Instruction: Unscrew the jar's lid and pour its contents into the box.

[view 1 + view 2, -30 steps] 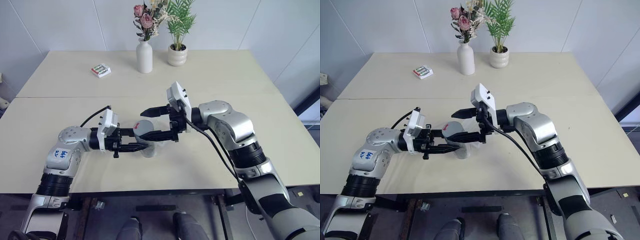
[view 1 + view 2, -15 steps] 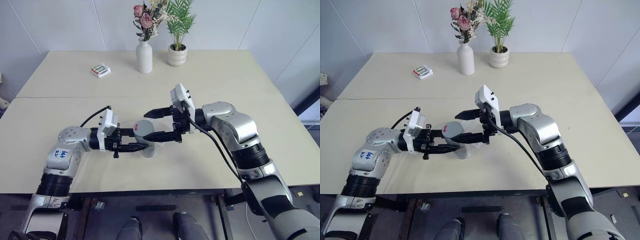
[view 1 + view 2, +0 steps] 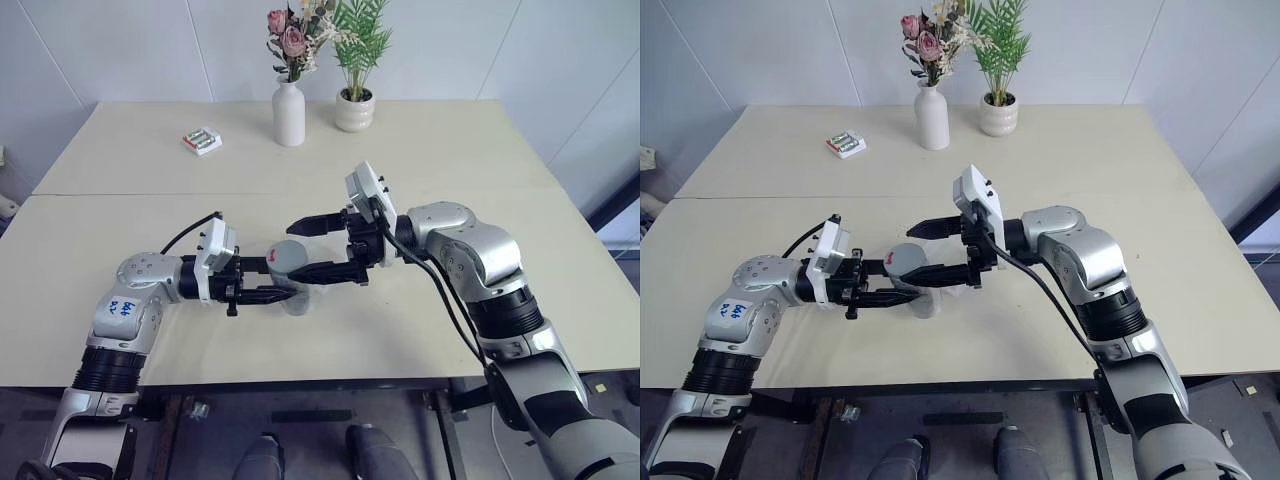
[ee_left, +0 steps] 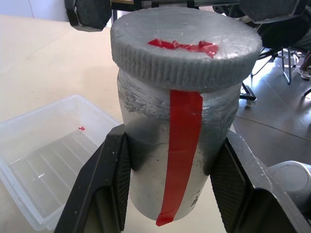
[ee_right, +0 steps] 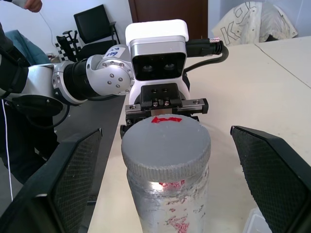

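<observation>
Jar [image 4: 175, 160] is being held upright above the table [image 3: 480, 150] by the left gripper [image 3: 278, 287], fingers [image 4: 109, 179] clamped on the body below the lid [image 4: 184, 46], which is still being carried on the jar. Right gripper [image 3: 312, 250] is being kept at lid height with fingers [image 5: 65, 170] spread wide either side of the cap, nothing being touched yet. Box [image 4: 48, 155] is sitting on the table just beside and below the jar. Risks as judged: if the wide fingers are being closed off-centre, the lid is likely being pinched at the rim and slipping during the twist; the jar could be spun inside the left grip, since smooth metal is being held by two pads only. Contents cannot be seen. With the lid freed, spillage past the small box is being risked if the tilt is started before the mouth is brought over it.
</observation>
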Motion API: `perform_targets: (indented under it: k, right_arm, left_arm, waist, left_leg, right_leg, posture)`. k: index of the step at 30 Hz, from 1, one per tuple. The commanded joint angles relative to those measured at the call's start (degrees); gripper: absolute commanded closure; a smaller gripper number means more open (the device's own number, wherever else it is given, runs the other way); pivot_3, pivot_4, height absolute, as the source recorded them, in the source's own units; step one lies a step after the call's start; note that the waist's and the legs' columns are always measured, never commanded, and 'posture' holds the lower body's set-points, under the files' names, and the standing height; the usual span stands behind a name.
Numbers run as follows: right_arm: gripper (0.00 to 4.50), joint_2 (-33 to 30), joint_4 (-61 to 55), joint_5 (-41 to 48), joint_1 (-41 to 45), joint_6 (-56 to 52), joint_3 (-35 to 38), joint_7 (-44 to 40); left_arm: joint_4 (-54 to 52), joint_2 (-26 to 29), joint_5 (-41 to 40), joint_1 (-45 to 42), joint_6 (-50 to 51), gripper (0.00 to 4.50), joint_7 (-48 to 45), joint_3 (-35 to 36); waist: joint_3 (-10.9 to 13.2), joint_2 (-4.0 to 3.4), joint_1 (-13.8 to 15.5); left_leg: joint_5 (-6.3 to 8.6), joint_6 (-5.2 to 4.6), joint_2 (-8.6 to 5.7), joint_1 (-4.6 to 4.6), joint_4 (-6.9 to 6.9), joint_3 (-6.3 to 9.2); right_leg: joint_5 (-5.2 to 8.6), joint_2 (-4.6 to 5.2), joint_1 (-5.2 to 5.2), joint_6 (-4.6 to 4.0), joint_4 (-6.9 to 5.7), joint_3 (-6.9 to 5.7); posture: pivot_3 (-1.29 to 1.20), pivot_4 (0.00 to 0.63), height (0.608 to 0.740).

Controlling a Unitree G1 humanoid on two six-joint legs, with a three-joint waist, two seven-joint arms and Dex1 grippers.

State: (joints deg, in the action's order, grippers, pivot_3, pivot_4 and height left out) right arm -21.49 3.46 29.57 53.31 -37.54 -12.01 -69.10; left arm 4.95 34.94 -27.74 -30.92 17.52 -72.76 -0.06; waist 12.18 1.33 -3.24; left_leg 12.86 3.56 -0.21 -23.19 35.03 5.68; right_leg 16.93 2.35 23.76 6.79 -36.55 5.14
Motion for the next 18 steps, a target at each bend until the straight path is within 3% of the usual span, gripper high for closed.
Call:
perform_targets:
  k: [1,18]
  right_arm:
    - [0.03,0.93,-2.20,0.88,0.45,0.61,0.77,0.24]
    - [0.03,3.77,-0.42,-2.93,0.48,2.99,-1.58,1.16]
  left_arm:
    - [-2.08,0.58,-0.83,0.07,-0.30,2.58,-0.39,0.95]
    - [-2.00,0.52,-0.85,-0.08,-0.20,2.58,-0.40,0.91]
  waist:
    - [0.00,0.00,-0.01]
    - [0.00,0.00,0.00]
  left_leg:
    - [0.00,0.00,0.00,0.00,0.00,0.00]
    - [0.00,0.00,0.00,0.00,0.00,0.01]
  right_leg:
    - [0.00,0.00,0.00,0.00,0.00,0.00]
    - [0.00,0.00,0.00,0.00,0.00,0.00]
  posture:
    - [0.00,0.150,0.740]
    - [0.00,0.150,0.740]
